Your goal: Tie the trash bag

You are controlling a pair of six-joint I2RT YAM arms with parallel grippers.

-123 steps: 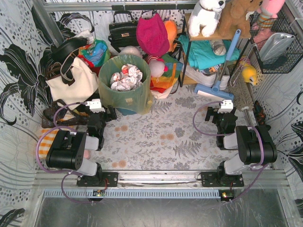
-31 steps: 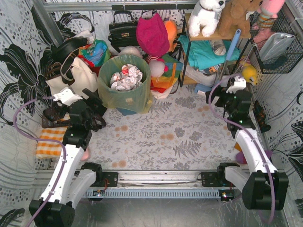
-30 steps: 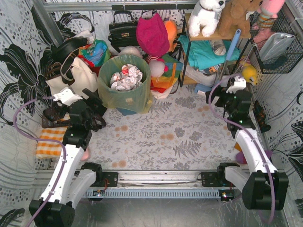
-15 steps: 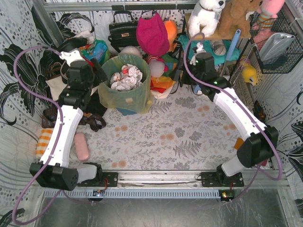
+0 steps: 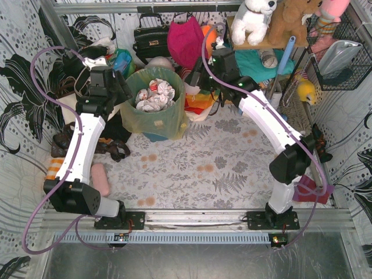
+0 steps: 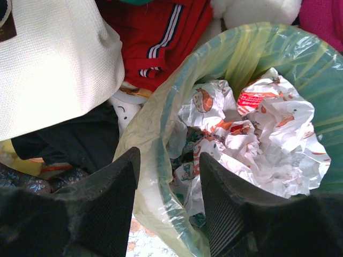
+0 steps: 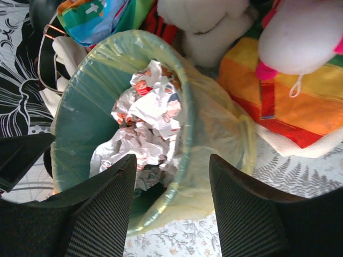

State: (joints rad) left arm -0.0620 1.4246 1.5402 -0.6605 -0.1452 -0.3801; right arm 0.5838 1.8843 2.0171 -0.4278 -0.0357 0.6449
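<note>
Trash bag (image 5: pixel 152 116): lines the teal bin (image 5: pixel 156 137) at the far left-centre of the counter (image 5: pixel 232 174); its top is folded out over the bin's edge, mouth wide and untied.
Step in hand: taking hold of the bag's rim at 2 opposite sides; no gathering or knotting done yet.
Left pincer (image 6: pixel 169 160): jaws apart, straddling the left rim, 1 finger outside and 1 over the crumpled paper (image 6: pixel 257 123); not pinching the film.
Right pincer (image 7: pixel 171 160): jaws apart astride the right rim, likewise unclamped.
Next move, as I judge it: close both on the thin film only, not the bin wall, then lift and draw the 2 sides inward to cross.
Nearby: cream tote (image 5: pixel 96 99) left of the bin and white plush toy (image 5: pixel 254 20) behind it crowd close.
</note>
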